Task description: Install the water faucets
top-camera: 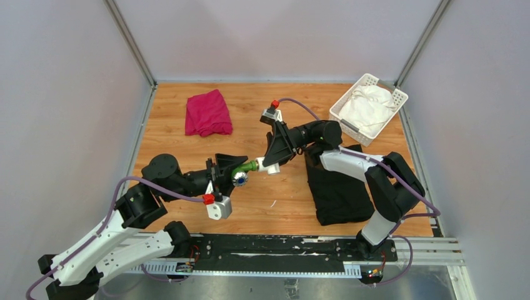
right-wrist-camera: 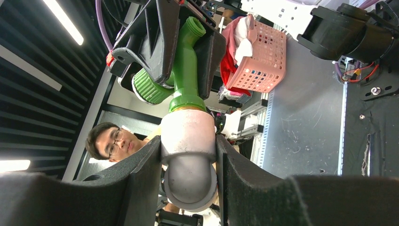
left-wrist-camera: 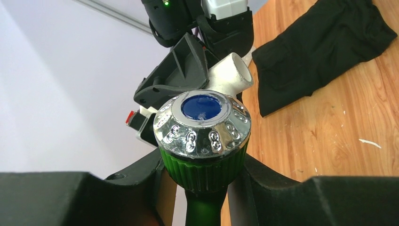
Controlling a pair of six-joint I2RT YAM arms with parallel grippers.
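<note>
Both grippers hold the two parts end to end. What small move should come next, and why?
Probably twist the right gripper to screw the white fitting onto the green tap: the left gripper clamps the tap, and their ends meet in line.

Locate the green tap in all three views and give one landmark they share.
Top external: green tap near picture centre, slightly left.
Left wrist: bottom centre, chrome-and-blue knob facing the camera.
Right wrist: upper centre, its green body running up from the fitting.
Shared landmark: white pipe fitting, at the tap's end in every view.
</note>
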